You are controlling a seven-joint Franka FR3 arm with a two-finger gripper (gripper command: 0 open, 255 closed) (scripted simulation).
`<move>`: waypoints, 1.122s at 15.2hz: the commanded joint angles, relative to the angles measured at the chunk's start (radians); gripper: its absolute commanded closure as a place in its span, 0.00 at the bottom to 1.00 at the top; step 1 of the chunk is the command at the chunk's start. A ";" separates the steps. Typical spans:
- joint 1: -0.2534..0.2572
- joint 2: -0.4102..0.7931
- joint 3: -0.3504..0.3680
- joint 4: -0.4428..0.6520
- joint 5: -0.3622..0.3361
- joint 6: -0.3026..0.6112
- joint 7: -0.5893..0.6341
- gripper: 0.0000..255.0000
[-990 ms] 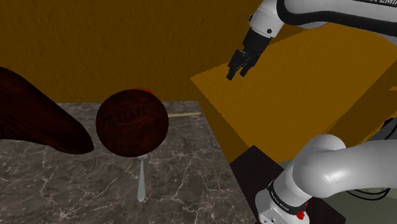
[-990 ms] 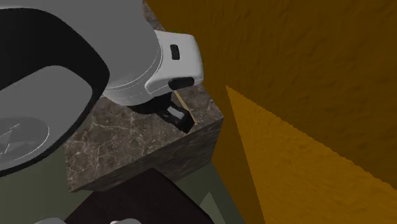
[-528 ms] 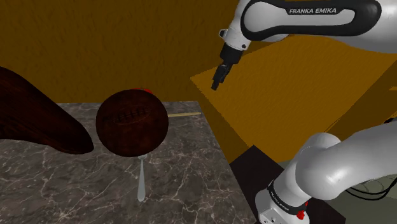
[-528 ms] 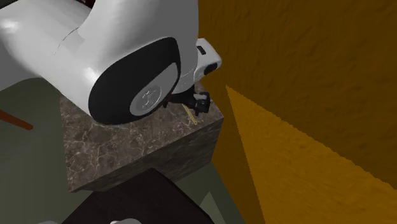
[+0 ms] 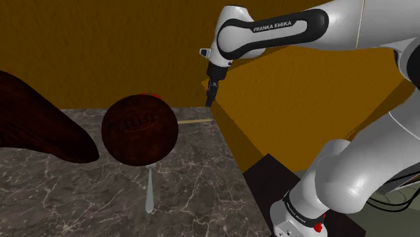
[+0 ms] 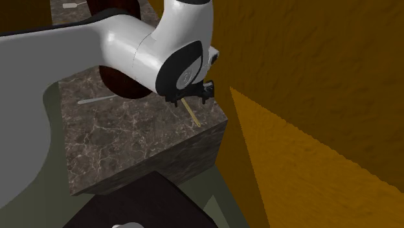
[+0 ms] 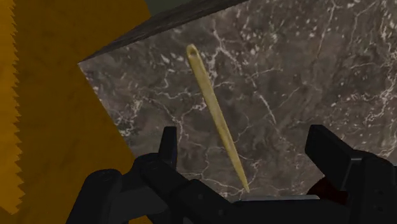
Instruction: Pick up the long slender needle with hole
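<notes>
The needle (image 7: 215,112) is long, thin and pale yellow, with an eye at one end. It lies flat on the dark marble table top (image 7: 318,70) close to the table's corner. My black gripper (image 7: 243,139) hangs open above it, and its fingers (image 7: 168,147) stand on either side of the needle's pointed half without touching it. In the shoulder view the gripper (image 5: 212,94) points down just above the needle (image 5: 192,122) at the table's far right edge. The second exterior view has the gripper (image 6: 190,97) over the needle (image 6: 193,114) near the corner.
A dark brown ball (image 5: 138,129) stands mid-table with a red thing (image 5: 155,96) behind it. A large dark brown curved object (image 5: 40,131) lies at the shoulder view's left, and a pale grey slender item (image 5: 149,192) in front. Ochre walls (image 5: 316,94) close in beside the table.
The arm has swung toward the shoulder view's left and come down from over the ochre surface to above the needle at the table's corner. The fingers stay apart.
</notes>
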 commanded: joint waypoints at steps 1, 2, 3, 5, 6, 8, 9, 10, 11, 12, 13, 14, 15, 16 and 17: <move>0.019 0.071 0.003 0.031 0.004 0.020 -0.089 0.00; 0.027 0.105 0.006 0.046 0.005 0.030 -0.130 0.00; 0.035 0.139 0.011 0.061 0.006 0.039 -0.170 0.00; 0.049 0.205 0.022 0.090 0.005 0.057 -0.246 0.00; 0.056 0.237 0.029 0.105 0.004 0.066 -0.283 0.00; 0.058 0.256 0.033 0.104 0.004 0.082 -0.299 0.00; 0.058 0.262 0.033 0.097 0.005 0.095 -0.300 0.00; 0.058 0.268 0.034 0.090 0.006 0.107 -0.302 0.00; 0.058 0.275 0.034 0.084 0.007 0.120 -0.303 0.00; 0.058 0.281 0.034 0.078 0.008 0.133 -0.304 0.00; 0.058 0.288 0.034 0.072 0.009 0.145 -0.306 0.00; 0.058 0.299 0.034 0.063 0.011 0.165 -0.308 0.00; 0.058 0.299 0.034 0.063 0.011 0.165 -0.308 0.00; 0.058 0.299 0.034 0.063 0.011 0.165 -0.308 0.00; 0.058 0.302 0.035 0.067 0.011 0.164 -0.307 1.00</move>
